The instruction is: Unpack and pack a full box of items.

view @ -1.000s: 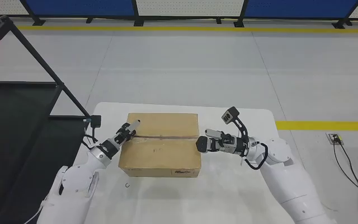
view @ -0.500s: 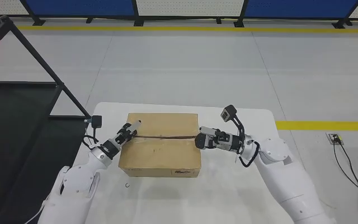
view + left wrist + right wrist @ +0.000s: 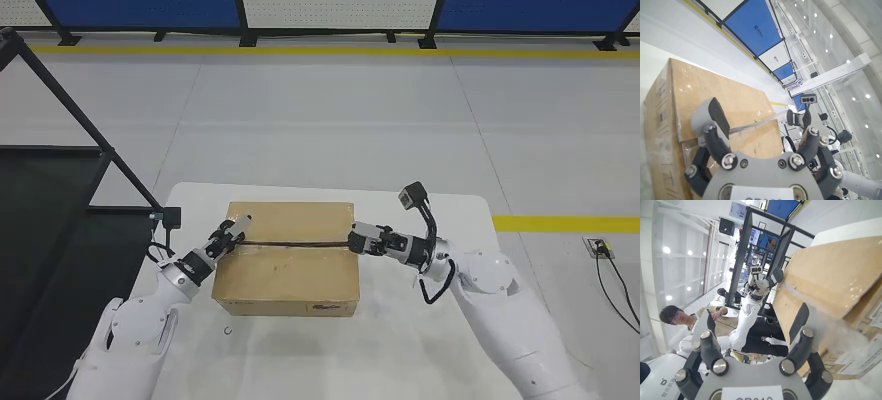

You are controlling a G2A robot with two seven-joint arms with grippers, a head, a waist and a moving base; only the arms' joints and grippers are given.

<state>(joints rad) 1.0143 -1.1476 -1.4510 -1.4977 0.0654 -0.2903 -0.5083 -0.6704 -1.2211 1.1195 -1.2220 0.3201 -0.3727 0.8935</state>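
Top view: a closed brown cardboard box (image 3: 290, 265) sits on the white table (image 3: 420, 330), nearer its left edge, with a gripper at each end of its taped seam.
The flaps are nearly flat with some shiny spots, and the clear tape (image 3: 295, 243) along the centre seam is glossy and crinkled. The left gripper (image 3: 232, 236) and right gripper (image 3: 355, 240) both stand spread wide, holding nothing. Bare tabletop lies to the box's right and front.

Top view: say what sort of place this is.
Probably a large robot test hall or workshop: pale floor with a yellow line, blue panels along the far side, and a table carrying a box.
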